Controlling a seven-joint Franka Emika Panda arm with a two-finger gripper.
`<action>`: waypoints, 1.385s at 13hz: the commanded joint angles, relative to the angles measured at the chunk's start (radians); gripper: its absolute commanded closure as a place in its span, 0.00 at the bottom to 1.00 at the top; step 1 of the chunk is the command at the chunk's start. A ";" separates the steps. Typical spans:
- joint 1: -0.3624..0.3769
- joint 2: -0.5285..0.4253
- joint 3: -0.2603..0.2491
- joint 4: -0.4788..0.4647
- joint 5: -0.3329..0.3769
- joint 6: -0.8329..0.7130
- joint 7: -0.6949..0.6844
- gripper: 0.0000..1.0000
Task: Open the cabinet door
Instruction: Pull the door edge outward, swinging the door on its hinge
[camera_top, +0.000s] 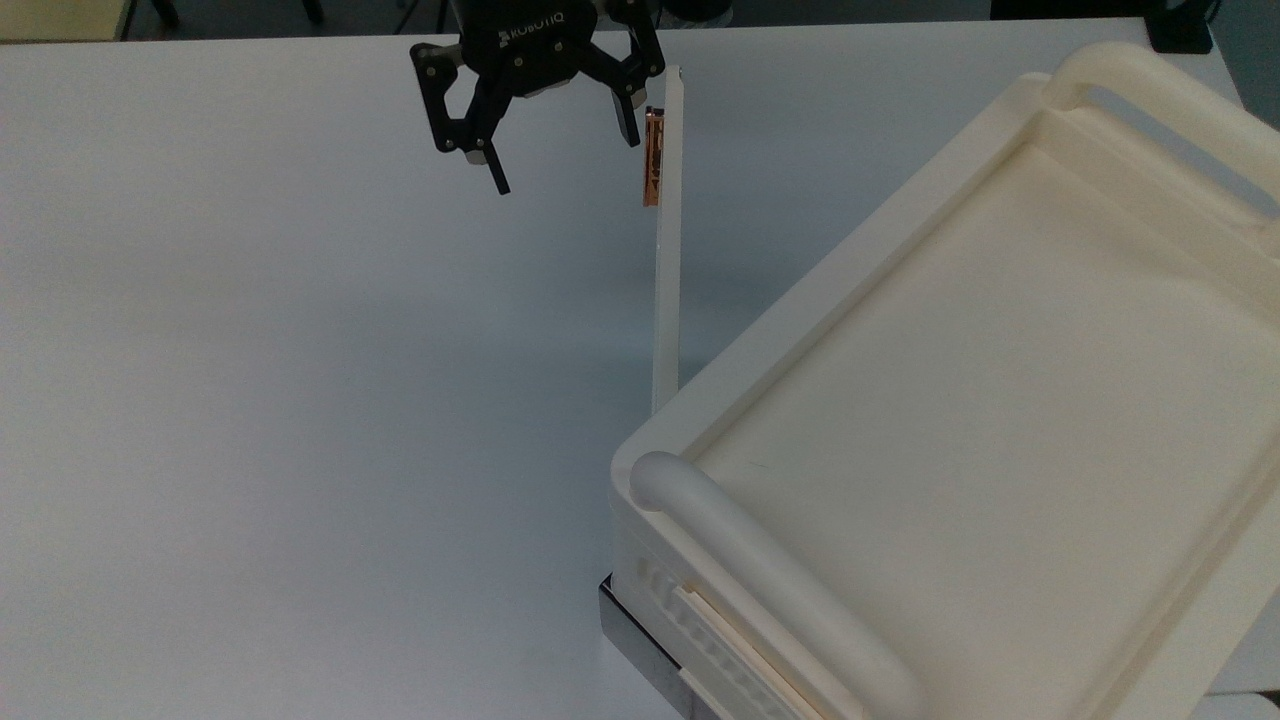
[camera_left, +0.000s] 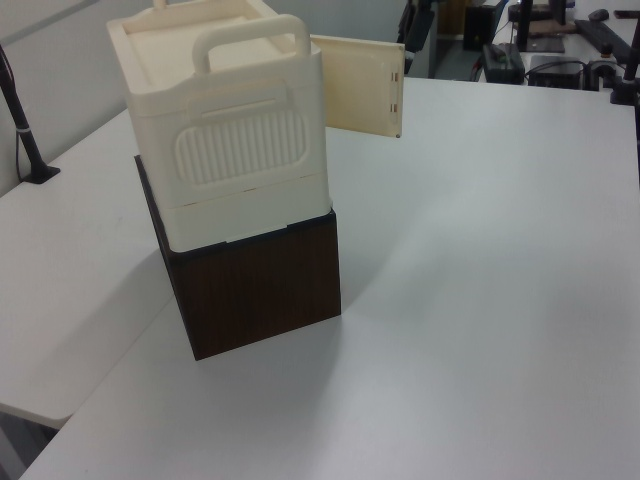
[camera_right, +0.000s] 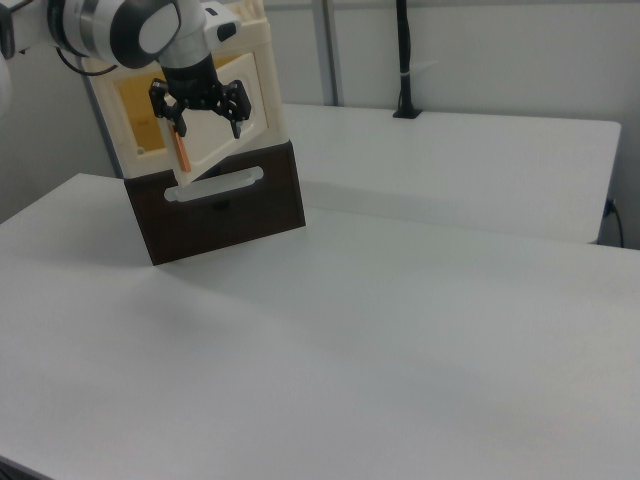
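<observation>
The gripper (camera_top: 565, 150) hangs with its jaws spread wide and holding nothing. The cabinet door (camera_top: 667, 250) stands swung well out from the cabinet (camera_left: 225, 130), its free end just beside the jaws on the top view's right. One fingertip (camera_top: 632, 128) sits very near the handle (camera_top: 651, 160), though I cannot tell for sure whether they touch. The door's long axis runs away from the jaws toward its hinge at the cabinet corner. It is a thin, flat, smooth cream panel; the handle is a small copper-orange bar. The job looks essentially done.
</observation>
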 joint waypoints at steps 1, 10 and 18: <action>-0.022 -0.010 -0.005 -0.018 0.012 0.025 0.003 0.00; -0.060 -0.093 0.004 0.056 0.044 -0.063 0.143 0.00; 0.015 -0.073 0.048 0.032 0.025 0.000 0.306 0.00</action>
